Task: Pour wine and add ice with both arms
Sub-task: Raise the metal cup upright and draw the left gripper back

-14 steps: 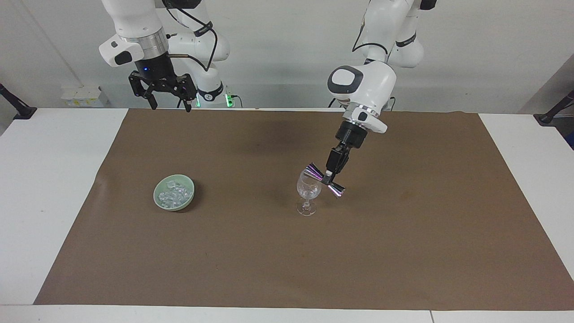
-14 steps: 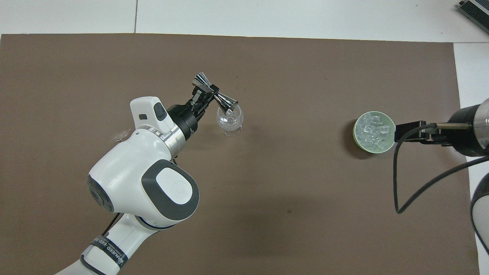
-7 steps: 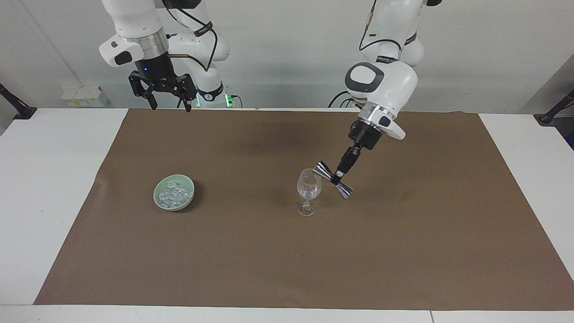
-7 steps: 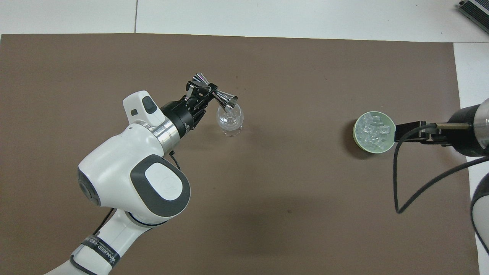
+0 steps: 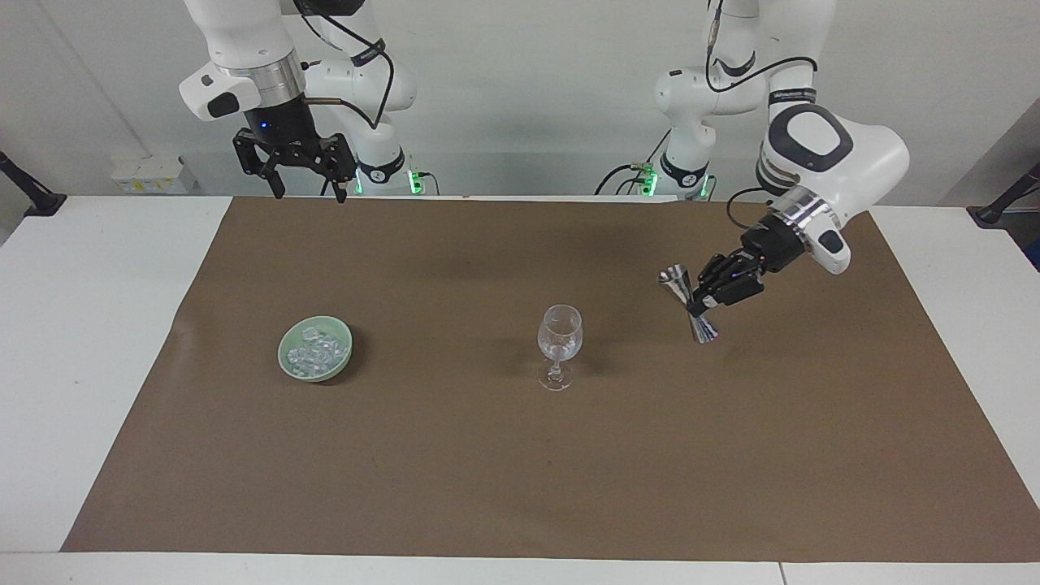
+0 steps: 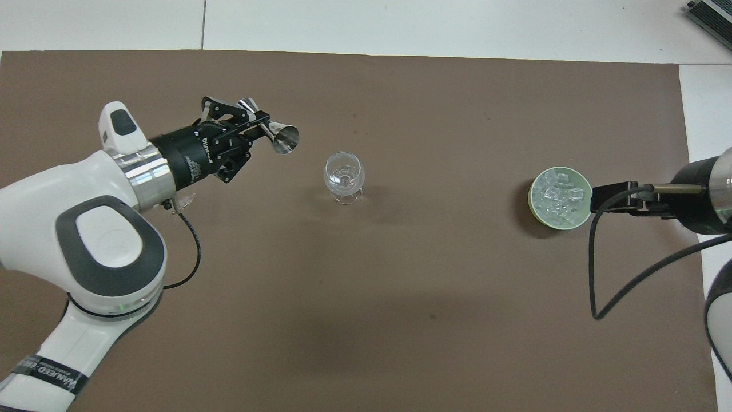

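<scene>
A clear stemmed glass (image 5: pixel 560 340) (image 6: pixel 344 175) stands upright at the middle of the brown mat. My left gripper (image 5: pixel 699 305) (image 6: pixel 256 121) is shut on the waist of a silver double-cone jigger (image 5: pixel 676 283) (image 6: pixel 283 139). It holds the jigger tilted in the air over bare mat, beside the glass toward the left arm's end. The ice (image 5: pixel 318 351) (image 6: pixel 557 194) lies heaped in a pale green bowl (image 5: pixel 286 357) (image 6: pixel 534 207) toward the right arm's end. My right gripper (image 5: pixel 309 185) (image 6: pixel 612 196) is open and empty and waits high up over the mat's edge by its base.
The brown mat (image 5: pixel 520 471) covers most of the white table (image 5: pixel 89 325). A black cable (image 6: pixel 595 274) loops down from the right arm. A small whitish smear (image 6: pixel 184 200) marks the mat under the left wrist.
My left gripper has swung the jigger away from over the glass toward the left arm's end, and the jigger has turned more upright. The right arm has not moved.
</scene>
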